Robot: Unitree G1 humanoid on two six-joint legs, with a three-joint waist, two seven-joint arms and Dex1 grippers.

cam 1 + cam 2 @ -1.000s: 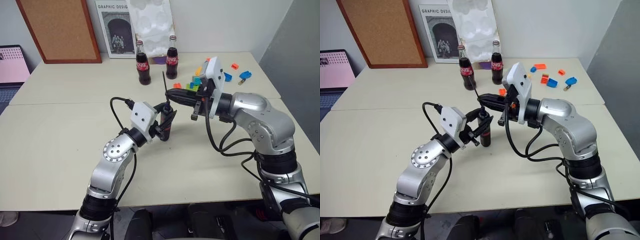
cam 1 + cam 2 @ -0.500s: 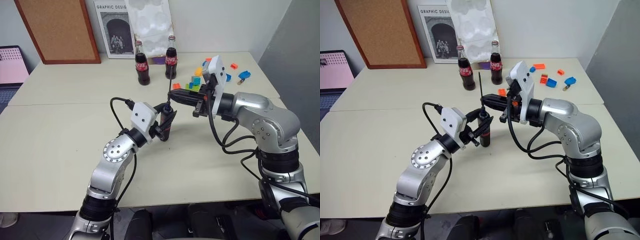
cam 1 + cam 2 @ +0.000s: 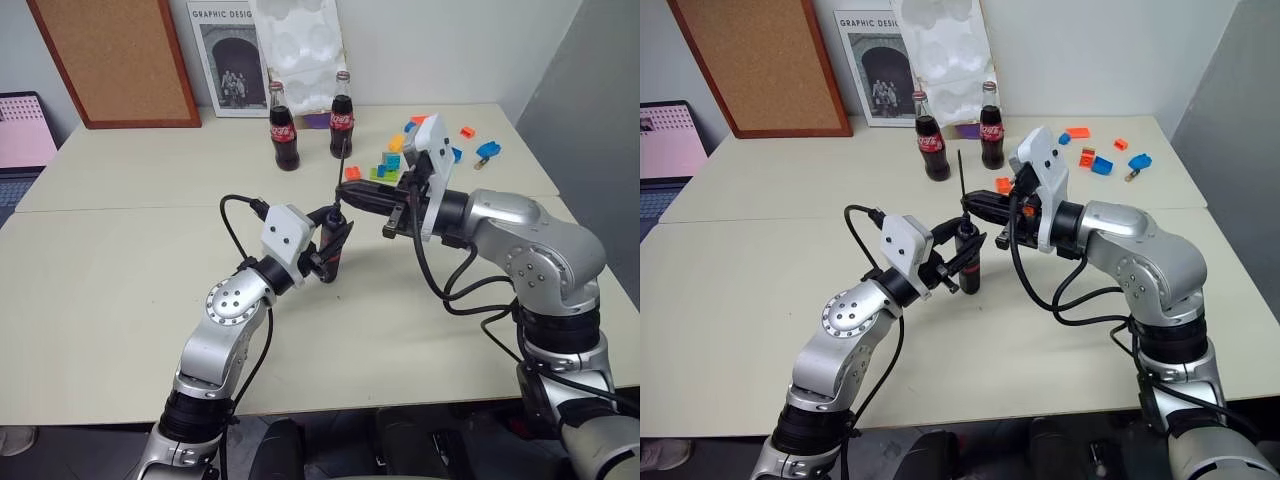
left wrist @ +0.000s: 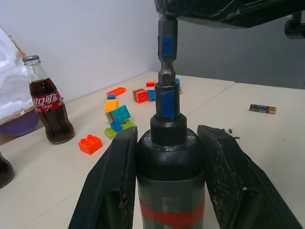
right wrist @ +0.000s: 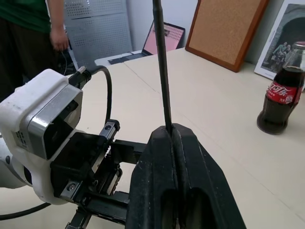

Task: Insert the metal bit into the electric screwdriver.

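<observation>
The right gripper (image 3: 970, 204) is pinched shut on the metal bit (image 3: 962, 172), holding it near its lower end so the thin rod stands nearly upright above the black fingers. The left gripper (image 4: 169, 157) is clamped on the electric screwdriver (image 4: 170, 181), one finger on each side of the barrel, keeping the tool upright above the table (image 3: 120, 280) with its nose pointing up.

Seen from the left wrist, the bit's thicker hexagonal shank, marked with blue patches, sits right at the mouth of the screwdriver's nose. Whether it is fully seated cannot be told.

The likely trouble from here is misalignment. The rod is long and held at one small pinch point, so a slight tilt of the right wrist could jam the shank against the socket rim rather than letting it slide in. Pressing down while crooked could make the bit slip between the fingers or push the screwdriver askew in the left grip. Letting go too soon could let the bit topple onto the table.

The bit is a dark grey, needle-like rod, very slender and straight. The screwdriver is pen-shaped and black with a red band around its middle.
</observation>
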